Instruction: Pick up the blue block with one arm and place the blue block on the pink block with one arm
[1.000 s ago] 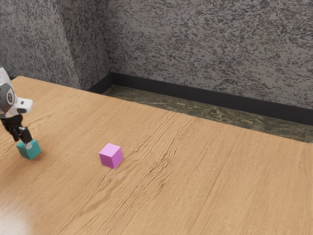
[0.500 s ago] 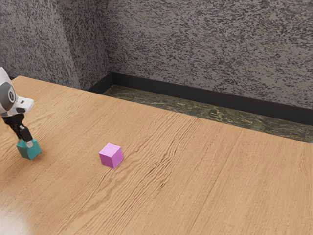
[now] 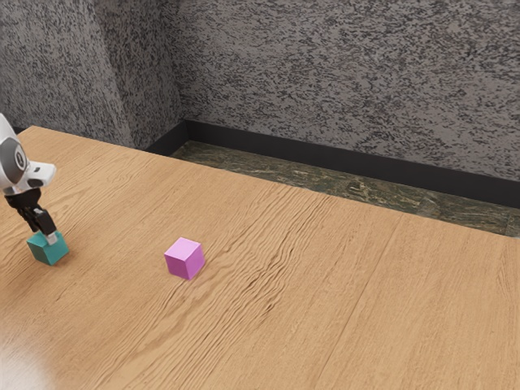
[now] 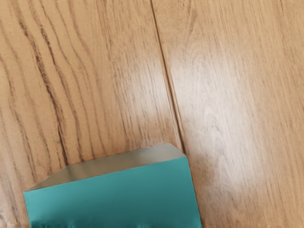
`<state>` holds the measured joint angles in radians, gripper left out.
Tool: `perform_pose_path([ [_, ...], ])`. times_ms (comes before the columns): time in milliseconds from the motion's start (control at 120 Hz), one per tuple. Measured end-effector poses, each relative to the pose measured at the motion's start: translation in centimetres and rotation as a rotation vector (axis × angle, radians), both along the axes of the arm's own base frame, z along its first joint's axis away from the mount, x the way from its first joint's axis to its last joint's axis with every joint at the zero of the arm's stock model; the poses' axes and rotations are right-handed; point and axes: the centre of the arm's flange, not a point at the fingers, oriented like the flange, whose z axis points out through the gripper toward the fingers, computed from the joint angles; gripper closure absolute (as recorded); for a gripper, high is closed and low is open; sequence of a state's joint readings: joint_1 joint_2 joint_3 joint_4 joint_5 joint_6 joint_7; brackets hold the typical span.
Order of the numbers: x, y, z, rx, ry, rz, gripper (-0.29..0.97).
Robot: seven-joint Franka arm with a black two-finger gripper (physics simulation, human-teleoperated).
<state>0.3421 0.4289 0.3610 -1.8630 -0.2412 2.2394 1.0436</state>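
**Directly under the pincer: the blue block, with the pink block off to the right**

Now the gripper [image 3: 45, 234] stands at the left edge of the exterior view, a little below the middle. The blue block [image 3: 49, 249] sits right beneath its tip, touching it or nearly so. The block looks more teal than blue, and it seems to rest on the wooden table [image 3: 325, 284]. From this angle I cannot tell whether the pincer is spread, pressed together or already pinching the block. In the wrist view the same block [image 4: 114, 194] appears very close under the hand, with wood grain around it.

The coming move depends on one relation. The pink block [image 3: 184, 258] lies to the right of the blue one, in the lower left part of the frame and slightly lower than it. The two are well apart, with bare table between them. I judge that the block must be carried toward the exterior view's right and set down from above. Both blocks are cubes, so neither has a long axis to align. Only the faces need to be squared, and the pink block stands with one corner toward the camera.

By count: one blue block, one pink block, one arm [image 3: 12, 166] and one gripper.
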Motion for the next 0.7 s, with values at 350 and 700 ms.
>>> perform_pose_path([
  [350, -0.6, 1.1, -1.0, -0.005, 0.017, 0.051, 0.02],
  [700, 0.0, 1.2, -2.8, -0.011, 0.038, 0.063, 0.02],
])
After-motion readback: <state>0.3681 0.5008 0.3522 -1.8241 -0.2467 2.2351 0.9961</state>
